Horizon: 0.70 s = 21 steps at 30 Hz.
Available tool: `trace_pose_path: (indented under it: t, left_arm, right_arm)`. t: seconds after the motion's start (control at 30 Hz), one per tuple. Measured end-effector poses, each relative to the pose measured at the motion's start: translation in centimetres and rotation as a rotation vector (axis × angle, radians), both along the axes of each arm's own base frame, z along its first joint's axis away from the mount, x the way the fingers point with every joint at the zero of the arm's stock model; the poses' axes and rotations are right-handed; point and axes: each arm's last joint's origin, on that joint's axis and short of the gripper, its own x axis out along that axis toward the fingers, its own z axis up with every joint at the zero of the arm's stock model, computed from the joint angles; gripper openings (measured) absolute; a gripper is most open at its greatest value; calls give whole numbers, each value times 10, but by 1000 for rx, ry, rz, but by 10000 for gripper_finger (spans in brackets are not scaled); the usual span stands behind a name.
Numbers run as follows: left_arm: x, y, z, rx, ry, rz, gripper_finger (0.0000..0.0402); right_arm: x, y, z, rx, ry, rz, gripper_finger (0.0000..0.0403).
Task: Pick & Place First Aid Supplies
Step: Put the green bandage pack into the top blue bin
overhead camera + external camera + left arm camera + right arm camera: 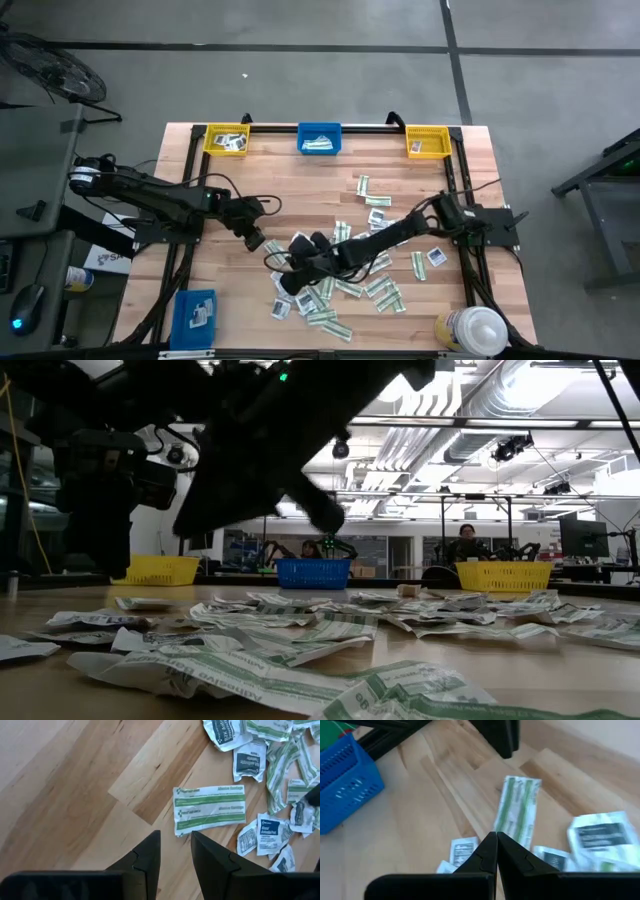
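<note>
Just ahead of the left gripper (175, 851), its fingers narrowly parted and empty, a green-striped bandage packet (209, 809) lies crosswise to the gap.

Print on packets (352, 285) too small to read in the high view — contents of yellow bins (227, 139) and blue bin (320, 138) likewise indistinct. Bottle (472, 330) cut off by the lower edge. Low view largely blocked by dark arm (260, 430), out of focus; nearest strips (250, 675) blurred and cropped at the bottom. Left wrist view: packets (280, 750) cropped at the top and right edges. Right wrist view: blue bin (345, 785) cropped at the left edge — text on white packet (602, 837) blurred, unreadable.
</note>
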Motion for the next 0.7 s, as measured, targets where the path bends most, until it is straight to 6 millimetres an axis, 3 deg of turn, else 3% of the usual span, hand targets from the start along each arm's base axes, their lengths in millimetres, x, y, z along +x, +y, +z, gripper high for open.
trace_pose_path:
  t: [0.33, 0.7]
  left_arm:
    - [1, 0, 0, 12, -8, 3, 108]
    - [0, 0, 0, 9, -1, 8, 108]
  right_arm:
    - [8, 2, -26, 22, -18, 13, 0]
    - [13, -16, -28, 6, 1, 0, 0]
